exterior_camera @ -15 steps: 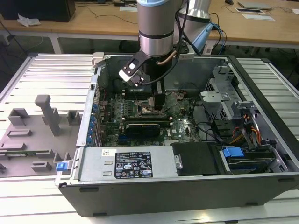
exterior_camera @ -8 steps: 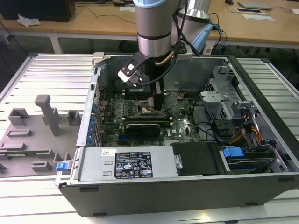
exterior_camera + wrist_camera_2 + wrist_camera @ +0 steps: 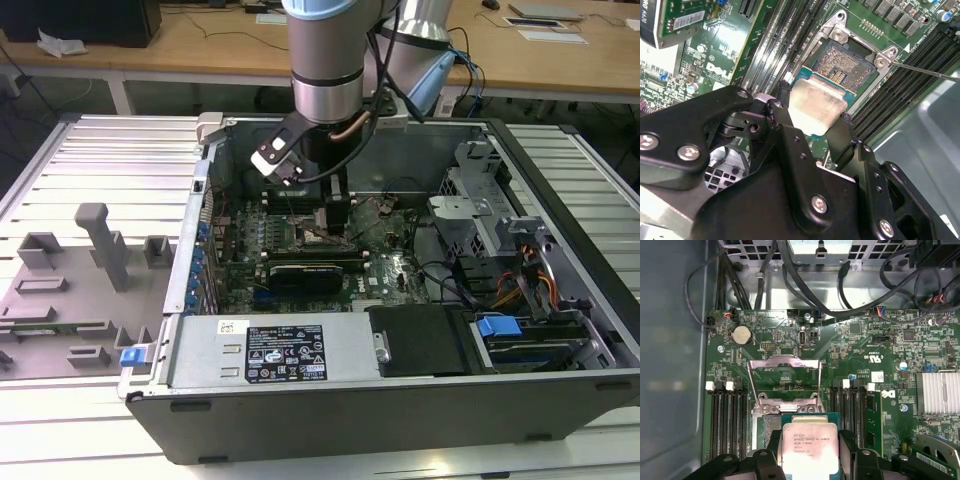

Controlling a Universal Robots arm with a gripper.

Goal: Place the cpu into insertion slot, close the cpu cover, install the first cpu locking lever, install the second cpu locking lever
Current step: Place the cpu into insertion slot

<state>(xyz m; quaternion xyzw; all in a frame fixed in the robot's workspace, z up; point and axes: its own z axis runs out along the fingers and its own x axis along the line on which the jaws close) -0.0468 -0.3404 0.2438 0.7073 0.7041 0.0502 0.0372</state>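
Second wrist view: the gripper (image 3: 814,117) clamps the cpu (image 3: 816,100) by opposite edges, just over the rim of the insertion slot (image 3: 847,65); in the first wrist view the cpu cover (image 3: 784,362) stands open

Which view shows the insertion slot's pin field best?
Second wrist view: the insertion slot lies open, its pin field bare beyond the cpu. In the first wrist view the cpu covers most of it; in the exterior view it is far off, partly behind the arm.
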